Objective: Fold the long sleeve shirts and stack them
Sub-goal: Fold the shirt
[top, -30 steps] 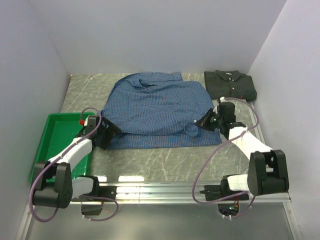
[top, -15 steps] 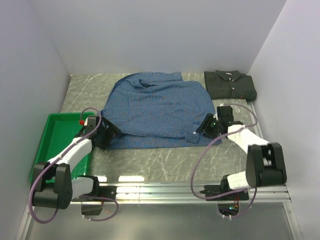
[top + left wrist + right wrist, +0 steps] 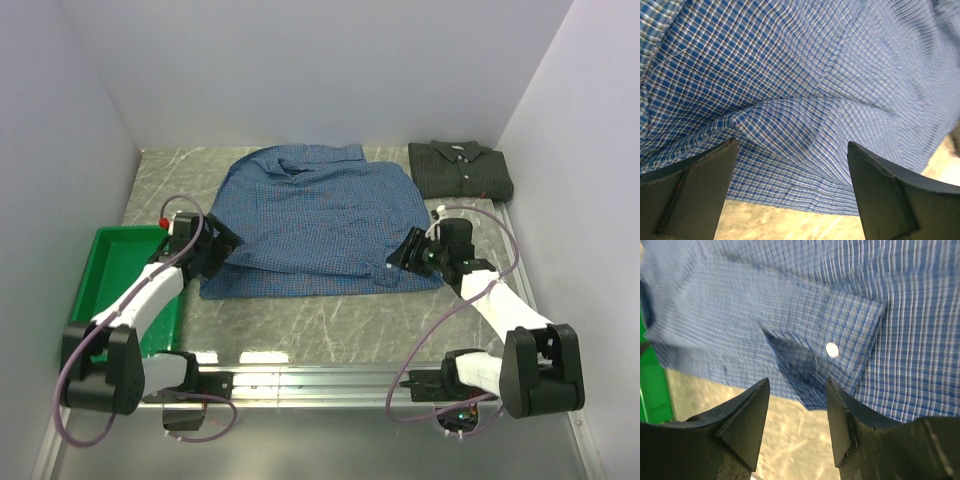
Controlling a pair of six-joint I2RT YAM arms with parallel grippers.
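**Blue shirt flat, both grippers at its near hem, nothing gripped**

Landmark: green plastic tray (image 3: 105, 270).

- Blue fine-checked button-up shirt (image 3: 315, 215) lies spread on the grey marbled table (image 3: 300, 320), just right of the tray, collar on the side far from the arms.
- Dark green-charcoal collared shirt (image 3: 460, 170), already folded, lies well apart from the tray at the far right.
- Left gripper (image 3: 218, 245): just right of the tray's far corner, at the blue shirt's near-left edge. Wrist view shows the fingers spread wide with only cloth ahead.
- Right gripper (image 3: 398, 262): across the blue shirt from the tray, fingers parted over a cuff with a white button (image 3: 831, 349).

Judgement: thin, limp, light cloth that will drape and wrinkle, not slip. Pinch hem corners or the doubled cuff, where layers give bite. Lift both sides evenly, or the fold skews.
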